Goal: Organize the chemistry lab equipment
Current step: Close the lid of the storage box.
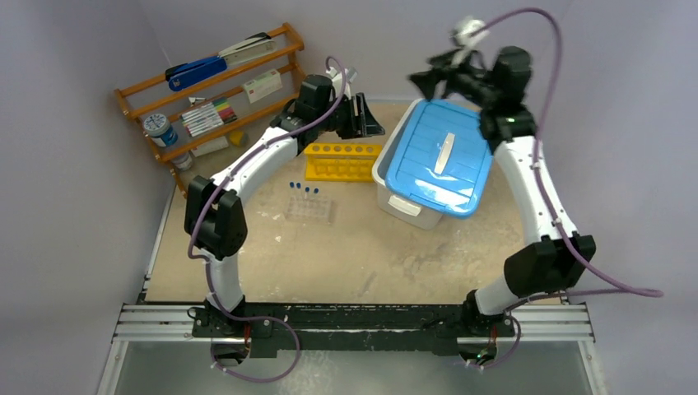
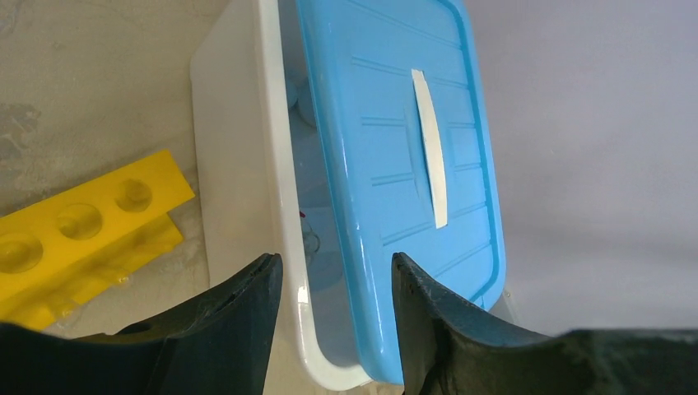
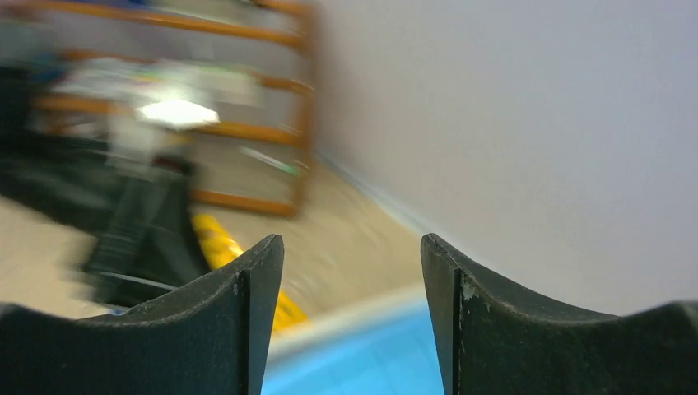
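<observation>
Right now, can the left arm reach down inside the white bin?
Probably not. The blue lid lies across most of the white bin, leaving only a narrow gap along the rim nearest the left gripper, which looks too slim for its open jaws. The lid would need moving first.

Soft, even light from above fills the overhead view. The counter [image 1: 346, 247] is bright, with faint, diffuse shadows under the arms and beside the white bin [image 1: 395, 197], and a mild sheen lies on the blue lid [image 1: 440, 156]. The left wrist view is crisp on lid and bin, with a small glint on the bin's rim; the dark jaws at its bottom edge sit in shadow, slightly soft. The right wrist view is smeared with motion blur: the wooden shelf [image 3: 247, 202] is streaked, one white patch blown out, while the jaws there are sharp.
</observation>
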